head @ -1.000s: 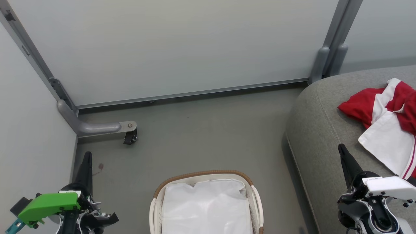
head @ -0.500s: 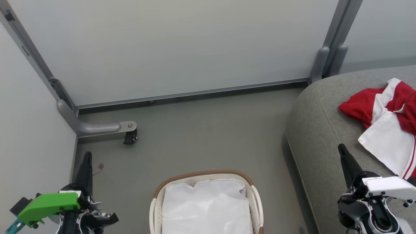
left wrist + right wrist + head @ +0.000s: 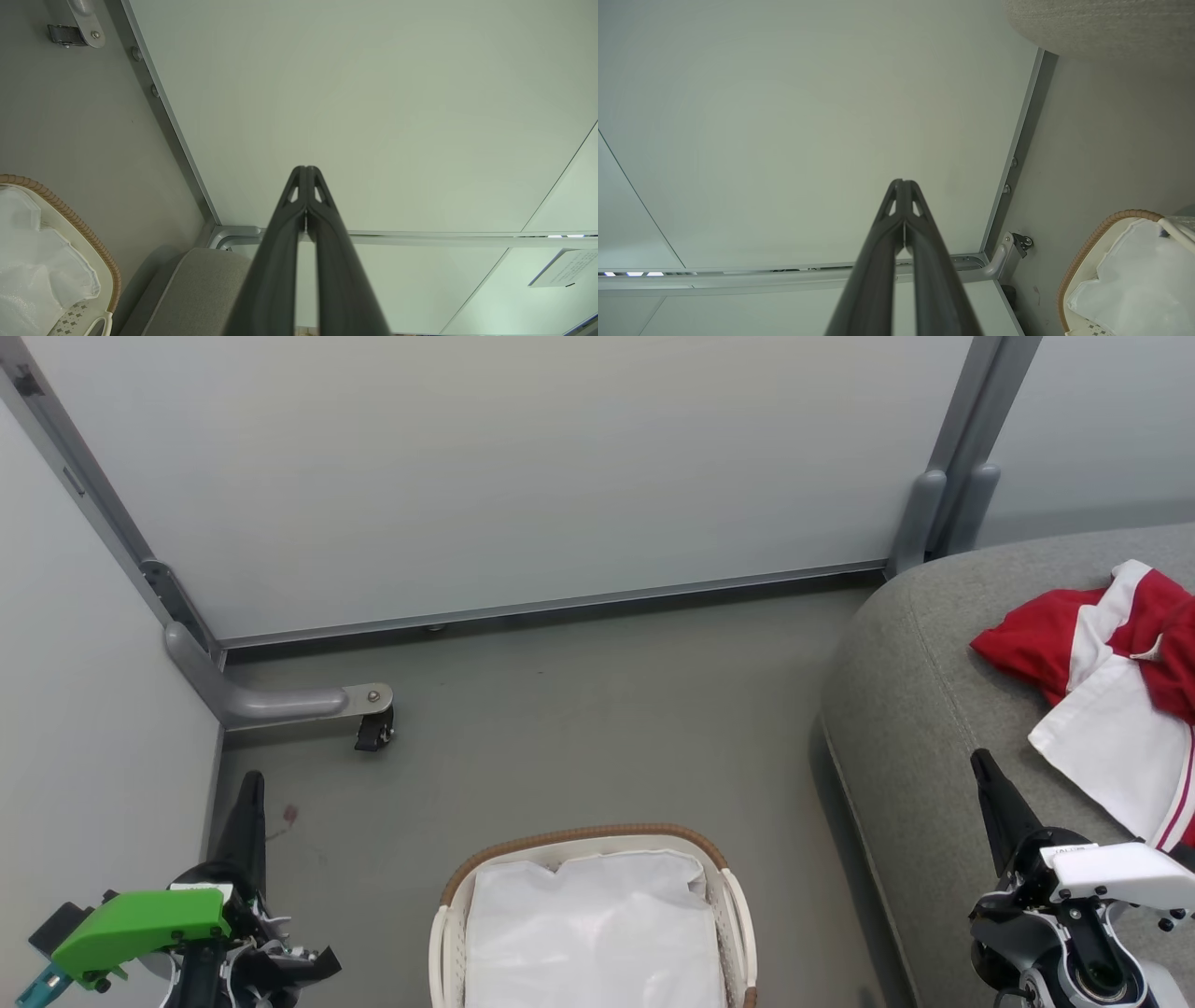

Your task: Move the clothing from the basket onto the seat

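The red and white clothing (image 3: 1111,700) lies crumpled on the grey seat (image 3: 924,709) at the right of the head view. The white basket (image 3: 733,896) with its brown rim stands on the floor at bottom centre, and inside it I see just its white liner (image 3: 593,933). My left gripper (image 3: 250,782) hangs shut and empty at lower left, well left of the basket. My right gripper (image 3: 980,761) is shut and empty at lower right, over the seat's front edge. Both wrist views show the fingers pressed together, left gripper (image 3: 305,169) and right gripper (image 3: 902,182). The basket (image 3: 70,219) and seat (image 3: 201,284) appear in the left wrist view.
Pale partition panels (image 3: 523,467) wall off the back and left, with metal frames. A caster foot (image 3: 373,723) sticks out onto the grey floor at left. Open floor lies between basket and panels. The basket rim (image 3: 1092,247) shows in the right wrist view.
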Motion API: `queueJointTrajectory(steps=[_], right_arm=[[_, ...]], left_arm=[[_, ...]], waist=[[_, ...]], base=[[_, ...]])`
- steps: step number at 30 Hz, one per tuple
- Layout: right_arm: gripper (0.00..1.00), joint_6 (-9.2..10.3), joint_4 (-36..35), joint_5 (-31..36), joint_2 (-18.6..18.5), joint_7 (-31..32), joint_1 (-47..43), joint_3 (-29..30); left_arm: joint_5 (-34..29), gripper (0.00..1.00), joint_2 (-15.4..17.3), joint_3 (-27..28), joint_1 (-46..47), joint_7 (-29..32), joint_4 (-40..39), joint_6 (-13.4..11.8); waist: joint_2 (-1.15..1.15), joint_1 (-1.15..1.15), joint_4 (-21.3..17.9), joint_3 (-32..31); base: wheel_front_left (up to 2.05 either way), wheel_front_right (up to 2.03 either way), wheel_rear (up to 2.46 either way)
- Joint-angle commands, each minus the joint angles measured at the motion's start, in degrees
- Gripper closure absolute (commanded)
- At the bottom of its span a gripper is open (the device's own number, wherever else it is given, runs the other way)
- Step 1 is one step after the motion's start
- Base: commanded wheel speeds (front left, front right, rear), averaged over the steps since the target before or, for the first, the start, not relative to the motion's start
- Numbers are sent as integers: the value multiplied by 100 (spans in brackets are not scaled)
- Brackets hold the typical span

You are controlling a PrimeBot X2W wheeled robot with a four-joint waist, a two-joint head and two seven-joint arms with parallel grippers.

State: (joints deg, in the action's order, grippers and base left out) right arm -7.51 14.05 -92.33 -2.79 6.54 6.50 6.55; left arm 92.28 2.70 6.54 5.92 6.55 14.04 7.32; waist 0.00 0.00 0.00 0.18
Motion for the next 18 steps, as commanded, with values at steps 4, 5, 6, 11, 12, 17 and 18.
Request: queueJointTrajectory(steps=[4, 5, 6, 11, 12, 17, 18], right_arm=[[100, 3, -17, -17, -16, 19, -60, 10], [100, 3, -17, -18, -16, 19, -60, 10], [100, 3, -17, -17, -16, 19, -60, 10], [100, 3, -17, -18, -16, 19, -60, 10], [100, 3, -17, -18, -16, 19, -60, 10], [100, 3, -17, -18, -16, 19, -60, 10], [100, 3, -17, -18, -16, 19, -60, 10]], left_arm=[[26, 100, 33, 11, 60, 17, -9, 36], [26, 100, 34, 11, 60, 17, -9, 36], [26, 100, 34, 11, 60, 17, -9, 36], [26, 100, 34, 11, 60, 16, -9, 37], [26, 100, 34, 11, 60, 17, -9, 37], [26, 100, 34, 11, 60, 17, -10, 37], [26, 100, 34, 11, 60, 17, -10, 37]], waist=[[0, 0, 0, 0], [0, 0, 0, 0], [0, 0, 0, 0], [0, 0, 0, 0], [0, 0, 0, 0], [0, 0, 0, 0], [0, 0, 0, 0]], base=[[0, 0, 0], [0, 0, 0], [0, 0, 0], [0, 0, 0], [0, 0, 0], [0, 0, 0], [0, 0, 0]])
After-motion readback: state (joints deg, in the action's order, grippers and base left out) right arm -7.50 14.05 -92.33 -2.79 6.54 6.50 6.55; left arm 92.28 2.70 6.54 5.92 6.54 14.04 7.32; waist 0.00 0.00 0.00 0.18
